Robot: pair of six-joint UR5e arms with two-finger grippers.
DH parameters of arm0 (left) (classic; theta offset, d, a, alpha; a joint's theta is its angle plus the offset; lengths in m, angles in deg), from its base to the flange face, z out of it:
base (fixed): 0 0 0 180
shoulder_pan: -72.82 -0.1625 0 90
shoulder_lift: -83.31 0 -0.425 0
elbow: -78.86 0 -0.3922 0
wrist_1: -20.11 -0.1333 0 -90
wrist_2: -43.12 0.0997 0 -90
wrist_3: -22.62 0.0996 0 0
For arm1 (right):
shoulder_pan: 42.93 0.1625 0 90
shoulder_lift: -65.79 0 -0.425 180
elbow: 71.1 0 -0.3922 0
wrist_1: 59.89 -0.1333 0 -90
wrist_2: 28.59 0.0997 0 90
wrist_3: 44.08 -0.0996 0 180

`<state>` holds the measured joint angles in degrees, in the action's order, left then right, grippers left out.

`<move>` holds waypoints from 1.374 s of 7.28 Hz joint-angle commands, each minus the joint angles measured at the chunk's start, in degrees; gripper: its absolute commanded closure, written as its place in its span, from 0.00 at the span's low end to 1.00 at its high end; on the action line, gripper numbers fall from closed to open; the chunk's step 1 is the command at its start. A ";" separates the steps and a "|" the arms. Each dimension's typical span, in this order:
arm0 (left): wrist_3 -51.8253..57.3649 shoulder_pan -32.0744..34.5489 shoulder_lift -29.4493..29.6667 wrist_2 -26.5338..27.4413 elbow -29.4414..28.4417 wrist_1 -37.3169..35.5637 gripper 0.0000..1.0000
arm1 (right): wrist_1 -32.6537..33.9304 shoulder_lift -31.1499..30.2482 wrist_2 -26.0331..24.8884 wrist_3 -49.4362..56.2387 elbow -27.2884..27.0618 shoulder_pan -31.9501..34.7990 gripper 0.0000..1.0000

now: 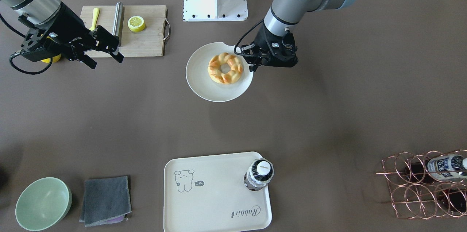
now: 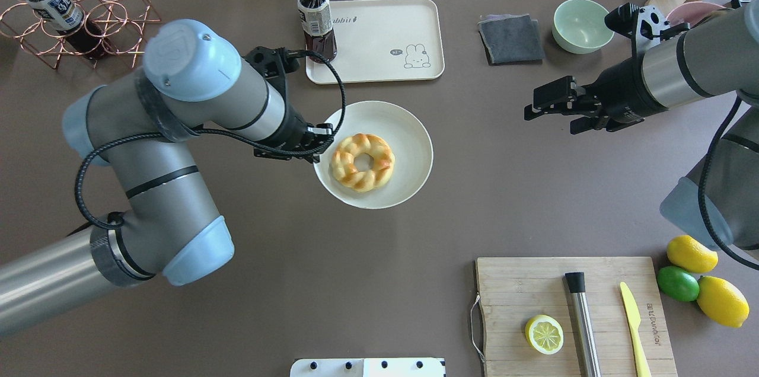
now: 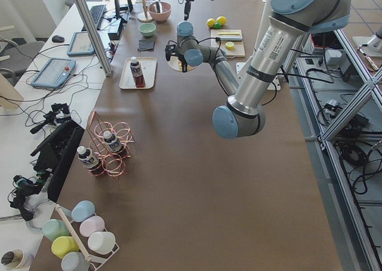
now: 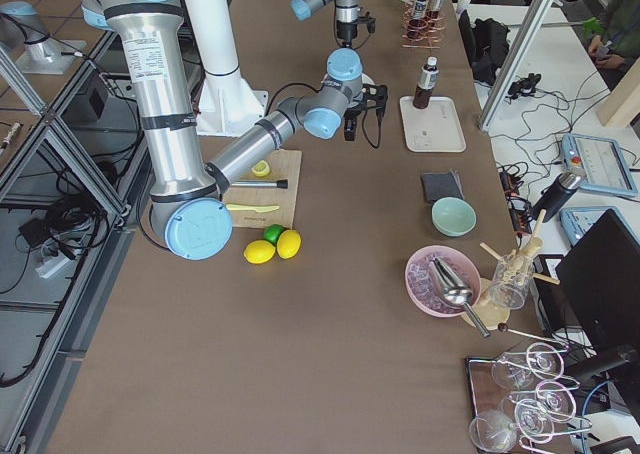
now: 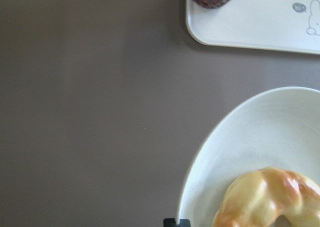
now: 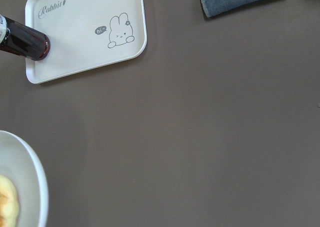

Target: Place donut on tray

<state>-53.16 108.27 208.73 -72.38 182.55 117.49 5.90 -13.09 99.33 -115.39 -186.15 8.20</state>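
The twisted golden-yellow donut (image 1: 225, 68) lies on a round white plate (image 1: 204, 86) mid-desk, just beside the left tool (image 1: 251, 60) — closed. The right tool (image 1: 105, 60) hangs spread open, well apart. The cream rectangular tray (image 1: 219, 195) sits at the desk's edge opposite the robot.

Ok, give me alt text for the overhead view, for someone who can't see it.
A twisted golden donut sits on a round white plate mid-table, with the left claw at the plate's left edge. Beyond it lies a cream tray with a bottle standing in one corner; the right claw hovers open off to the right.
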 commanded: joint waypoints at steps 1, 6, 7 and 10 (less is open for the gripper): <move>-8.66 -7.90 10.76 7.54 -6.78 -1.32 1.00 | 0.13 0.39 -0.21 -1.90 -0.62 -1.21 0.00; -13.17 -10.66 15.82 12.49 -7.44 -1.32 1.00 | 11.28 0.30 -0.30 -5.16 -3.77 -6.48 0.07; -13.17 -10.66 15.82 12.76 -7.36 -1.32 1.00 | 11.82 -0.22 -0.38 -5.16 -3.87 -6.49 0.11; -13.17 -10.66 15.65 12.94 -7.35 -1.32 1.00 | 11.91 -2.59 -3.02 -5.24 -4.83 -7.19 0.39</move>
<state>-66.32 97.61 224.51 -59.62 175.18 116.17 17.68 -14.18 97.33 -120.61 -190.11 1.25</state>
